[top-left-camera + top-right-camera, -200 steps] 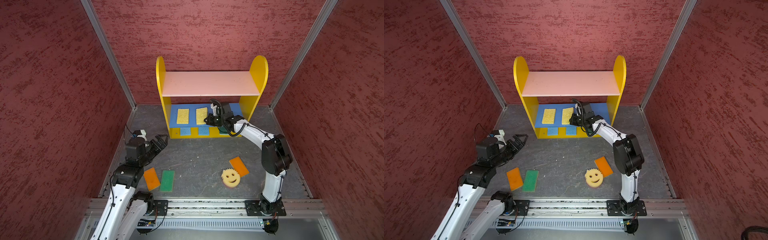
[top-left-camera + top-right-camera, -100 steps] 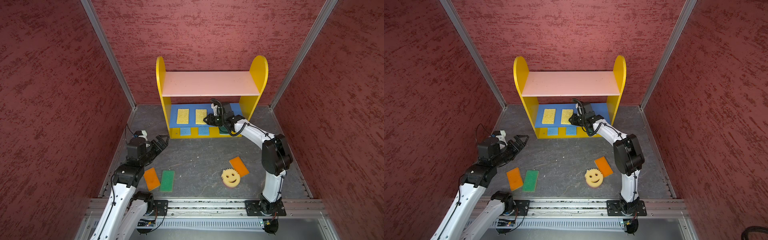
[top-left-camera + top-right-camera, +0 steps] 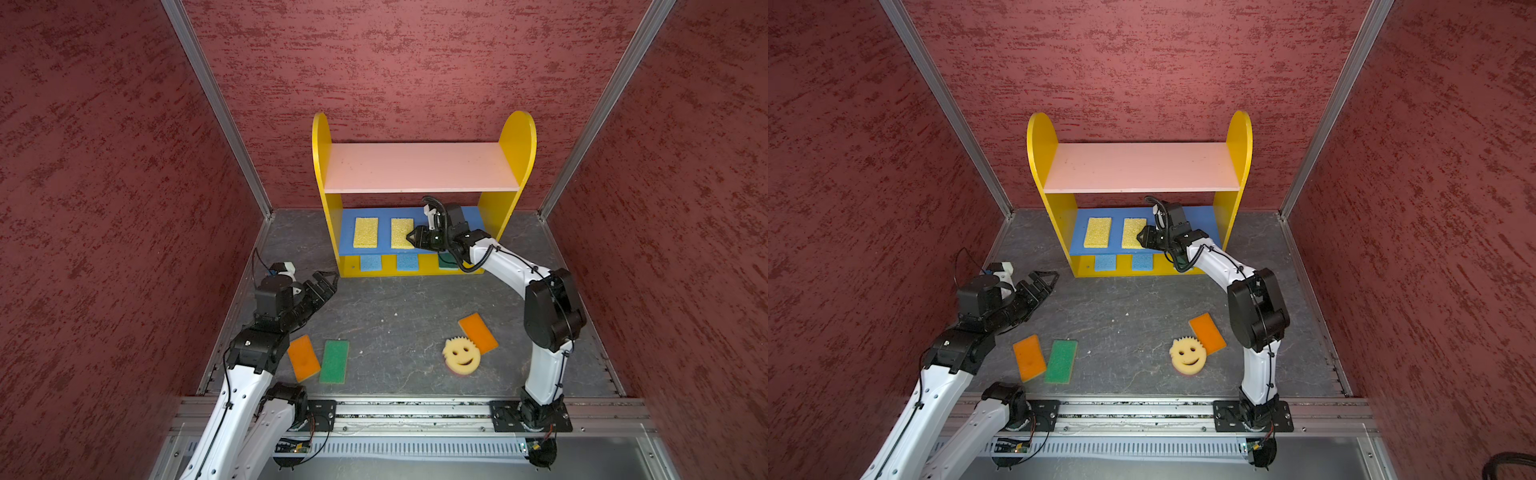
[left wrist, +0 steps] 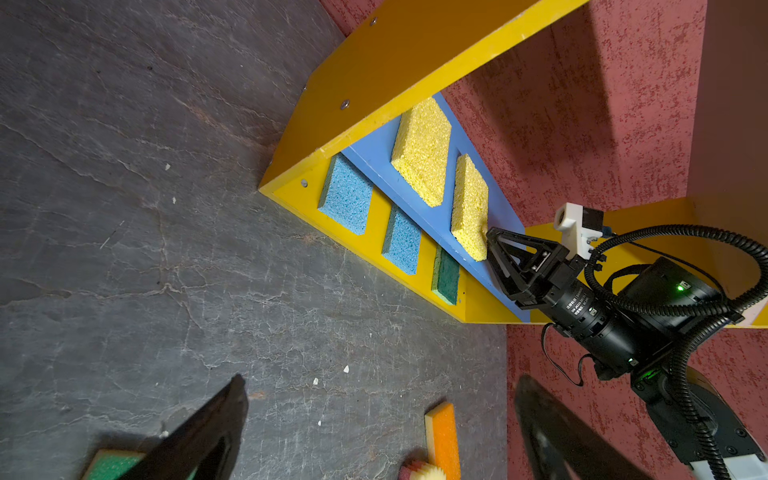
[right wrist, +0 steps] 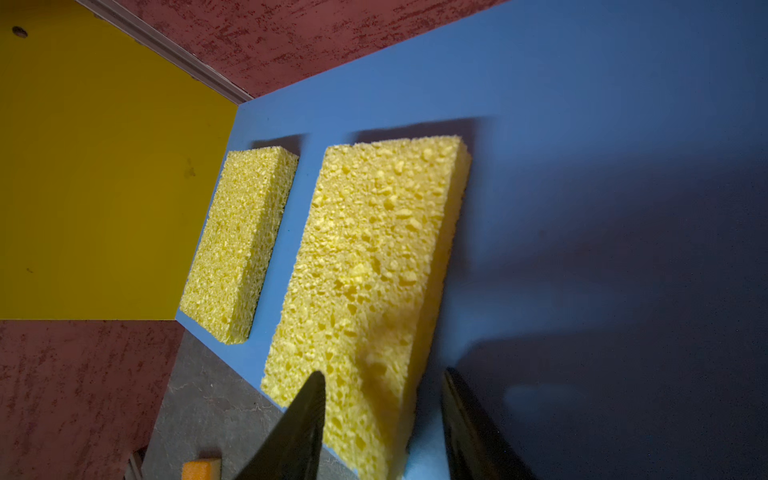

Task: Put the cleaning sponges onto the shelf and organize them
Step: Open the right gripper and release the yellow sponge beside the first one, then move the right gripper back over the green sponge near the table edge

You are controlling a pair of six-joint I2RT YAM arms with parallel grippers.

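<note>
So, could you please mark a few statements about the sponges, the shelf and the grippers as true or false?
1. Two yellow rectangular foam sponges lie on the blue middle board. True.
2. The round yellow smiley sponge sits on the pink top board. False: it lies on the grey floor, beside an orange rectangular sponge.
3. The left gripper is open and holds nothing. True.
4. Both green rectangular sponges lie on the yellow base board. False: only one does; the other lies on the floor.
</note>
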